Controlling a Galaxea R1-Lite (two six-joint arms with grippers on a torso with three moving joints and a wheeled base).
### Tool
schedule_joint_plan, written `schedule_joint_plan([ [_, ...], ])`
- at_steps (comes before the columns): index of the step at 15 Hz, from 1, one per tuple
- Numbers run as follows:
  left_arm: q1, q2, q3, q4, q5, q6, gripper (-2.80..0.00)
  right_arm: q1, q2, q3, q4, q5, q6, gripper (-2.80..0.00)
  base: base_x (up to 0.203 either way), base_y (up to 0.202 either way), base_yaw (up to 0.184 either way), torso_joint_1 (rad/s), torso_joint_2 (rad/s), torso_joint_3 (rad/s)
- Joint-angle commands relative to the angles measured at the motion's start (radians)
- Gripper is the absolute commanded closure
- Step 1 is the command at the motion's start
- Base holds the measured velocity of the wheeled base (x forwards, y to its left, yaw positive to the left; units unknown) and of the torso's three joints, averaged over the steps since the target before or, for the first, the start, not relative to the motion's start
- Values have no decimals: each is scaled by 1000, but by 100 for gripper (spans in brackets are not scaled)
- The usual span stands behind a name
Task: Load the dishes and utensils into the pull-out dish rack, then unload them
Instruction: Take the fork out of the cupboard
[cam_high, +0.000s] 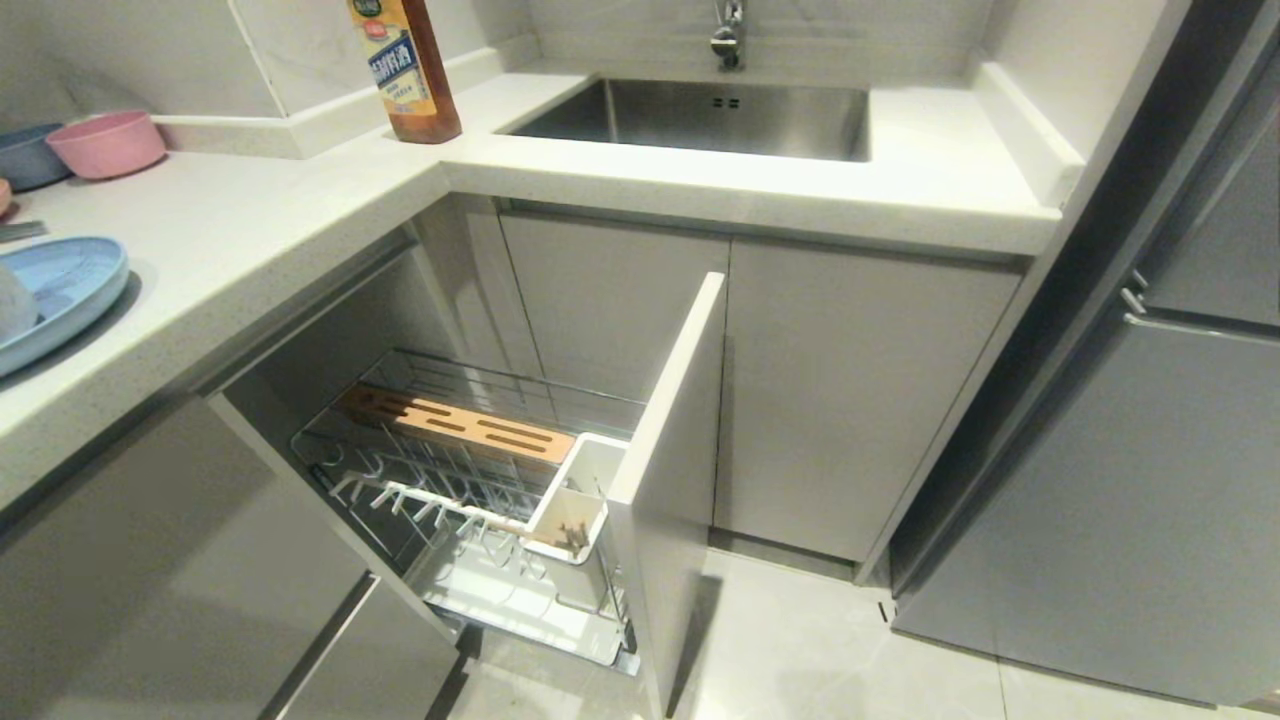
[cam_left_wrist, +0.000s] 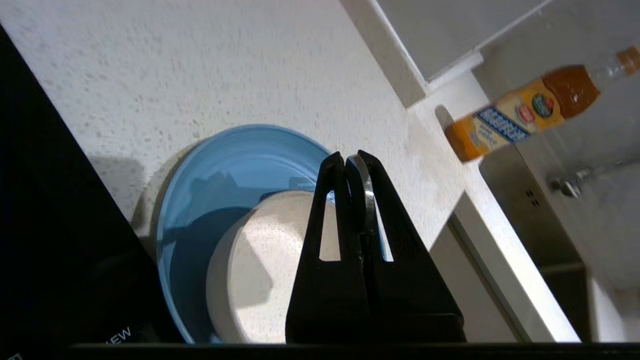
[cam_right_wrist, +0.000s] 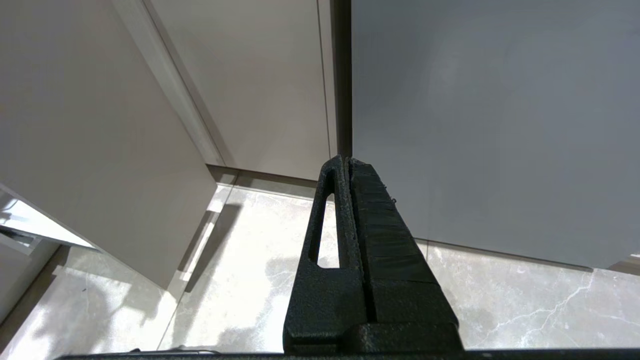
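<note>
In the left wrist view my left gripper (cam_left_wrist: 348, 156) is shut on a slim steel spoon (cam_left_wrist: 367, 192), whose shiny edge shows between the black fingers. It hangs over the counter, above the light-blue plate (cam_left_wrist: 240, 160) with the cream-white bowl (cam_left_wrist: 260, 260) sitting in it. The head view shows that plate (cam_high: 60, 290) at its far left edge, and no gripper. The pull-out dish rack (cam_high: 480, 470) stands drawn out below the counter, with its wooden block (cam_high: 460, 425) and white utensil cup (cam_high: 575, 500). My right gripper (cam_right_wrist: 345, 160) is shut, empty, and parked over the floor.
A pink bowl (cam_high: 105, 143) and a grey-blue bowl (cam_high: 25, 155) stand at the counter's back left. An amber sauce bottle (cam_high: 410, 70) is beside the steel sink (cam_high: 700, 115). The rack's grey front panel (cam_high: 665, 470) juts out towards the floor. A grey fridge (cam_high: 1150, 450) is on the right.
</note>
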Motion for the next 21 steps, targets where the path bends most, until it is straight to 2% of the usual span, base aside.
schedule_joint_plan([
  [1,11,48,-16,7,-28,-4,0,0,1,0,0,-1,0,0,0,0,0,0,0,0],
  [9,38,135,-73,61,-111,-3,0,0,1,0,0,0,0,0,0,0,0,0,0,0],
  [12,40,154,-86,94,-118,1,0,0,1,0,0,-1,0,0,0,0,0,0,0,0],
  [21,45,205,-91,97,-124,4,0,0,1,0,0,0,0,0,0,0,0,0,0,0],
])
